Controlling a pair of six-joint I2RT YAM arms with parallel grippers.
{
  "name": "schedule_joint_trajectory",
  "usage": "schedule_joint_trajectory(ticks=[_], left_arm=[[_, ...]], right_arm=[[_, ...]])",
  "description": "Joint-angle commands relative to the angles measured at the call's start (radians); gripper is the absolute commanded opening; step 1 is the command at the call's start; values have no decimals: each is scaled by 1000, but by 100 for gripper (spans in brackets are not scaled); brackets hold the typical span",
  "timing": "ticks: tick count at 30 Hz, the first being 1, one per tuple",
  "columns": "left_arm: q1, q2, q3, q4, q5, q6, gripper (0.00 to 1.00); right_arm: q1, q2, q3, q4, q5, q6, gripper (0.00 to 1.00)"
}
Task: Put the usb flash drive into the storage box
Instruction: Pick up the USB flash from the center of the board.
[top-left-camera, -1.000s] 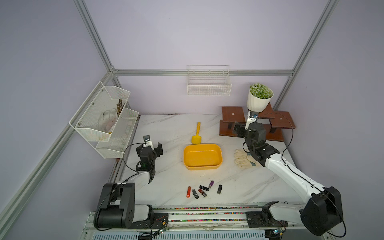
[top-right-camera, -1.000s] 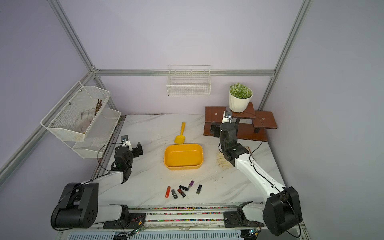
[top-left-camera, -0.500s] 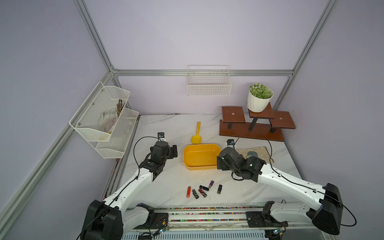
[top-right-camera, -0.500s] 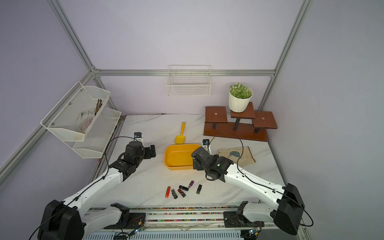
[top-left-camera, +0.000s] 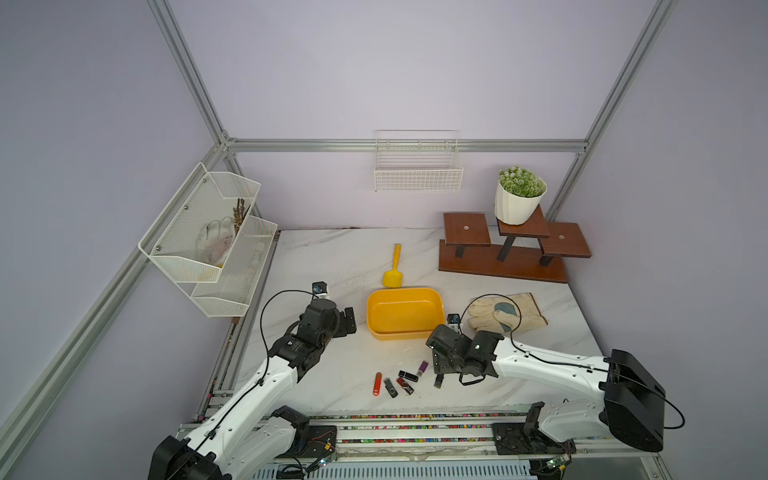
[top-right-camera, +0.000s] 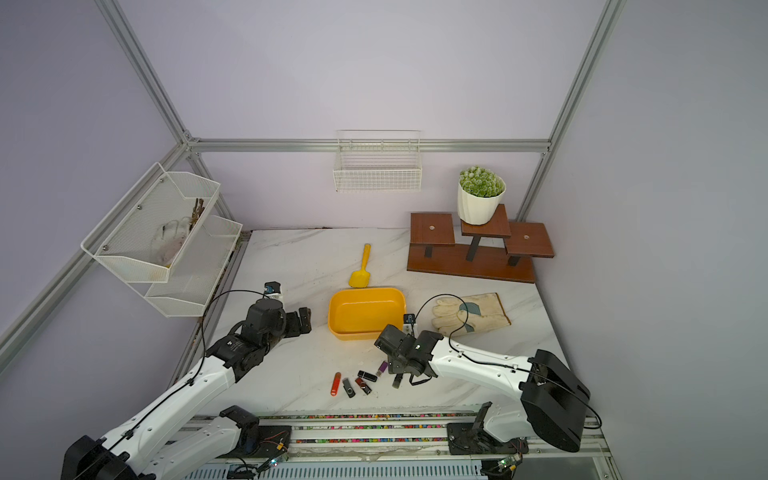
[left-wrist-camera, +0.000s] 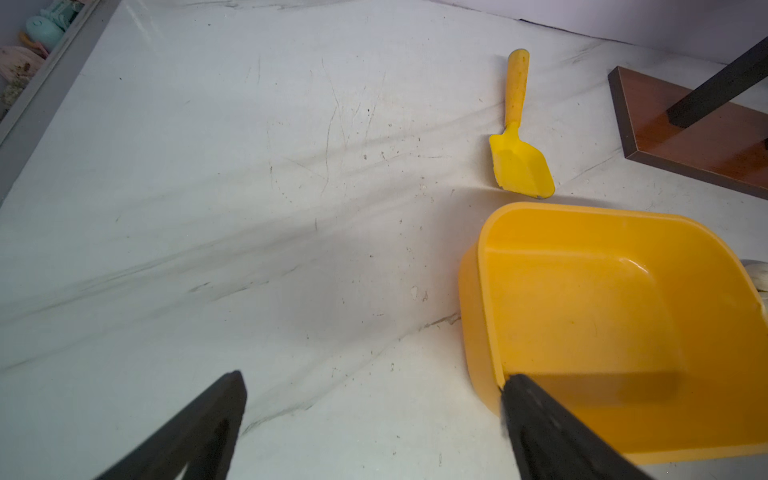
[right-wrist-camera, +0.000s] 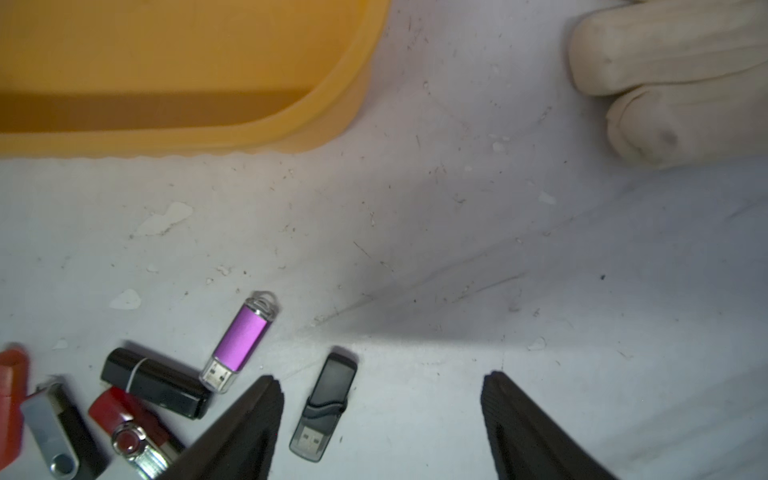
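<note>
Drives (top-left-camera: 408, 375) are lying on the near counter (top-left-camera: 332, 374), before the storage box (top-left-camera: 403, 335). The black usb flash drive (right-wrist-camera: 326, 405) is sitting between the right jaws, standing apart. It is looking light, hard, slippery, so pinching its long sides is looking best. Left jaws are gaping too.

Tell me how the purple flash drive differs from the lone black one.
The purple flash drive has a silver end loop; the black flash drive is all dark. The purple one lies outside the right claw; the black one lies inside its opening. Both lie flat, plugs bare.
</note>
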Motion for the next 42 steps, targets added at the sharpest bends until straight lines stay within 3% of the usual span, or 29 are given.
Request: schedule_joint_trajectory(ticks=[1,6,21,26,42], left_arm=[[-18,1,0,-6,3,-27,100],[-36,4,-6,-6,-9,-26,100],[-51,12,-13,-16,-14,-23,100],[-52,10,-13,-20,-14,-24,100],[-61,13,-21,-31,-22,-23,100]], right_arm=[[11,51,13,19,-32,20,77],[34,93,16,38,-46,38,71],[115,142,29,50,-60,107,67],[120,180,27,41,-55,119,60],[125,166,-8,16,-59,183,53]])
